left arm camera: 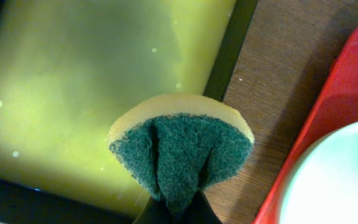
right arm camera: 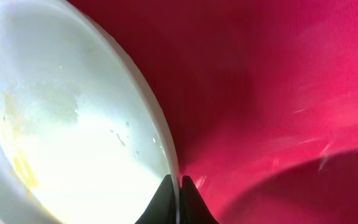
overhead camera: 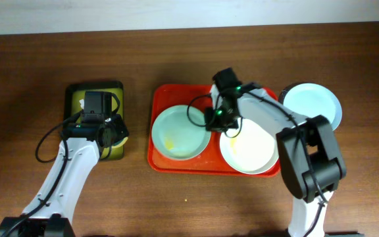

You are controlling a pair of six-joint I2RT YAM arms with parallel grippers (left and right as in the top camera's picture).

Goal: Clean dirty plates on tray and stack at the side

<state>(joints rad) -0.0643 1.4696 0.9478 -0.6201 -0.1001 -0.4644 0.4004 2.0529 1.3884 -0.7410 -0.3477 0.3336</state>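
The right pincer (right arm camera: pixel 179 190) has its two dark, tapered fingers nipped together on the thin raised rim of the glossy pale mint green round shallow plate (right arm camera: pixel 73 124), whose smooth bowl carries yellow smears and small specks. That plate lies in the left half of the large red rectangular plastic tray (right arm camera: pixel 278 93), which is slick and has rounded corners. Right of it on the same tray sits the white round plate, with a yellow smear toward its left side. The pale blue round plate (overhead camera: pixel 314 105) rests on the brown wooden table (overhead camera: pixel 31 72), just beside the tray's right end.

The left pincer (left arm camera: pixel 174 208) pinches a yellow foam sponge (left arm camera: pixel 182 146) so that its coarse green scouring face folds inward. It hangs over the right edge of the small black tray (left arm camera: pixel 225 59), which has a yellow-green inside.
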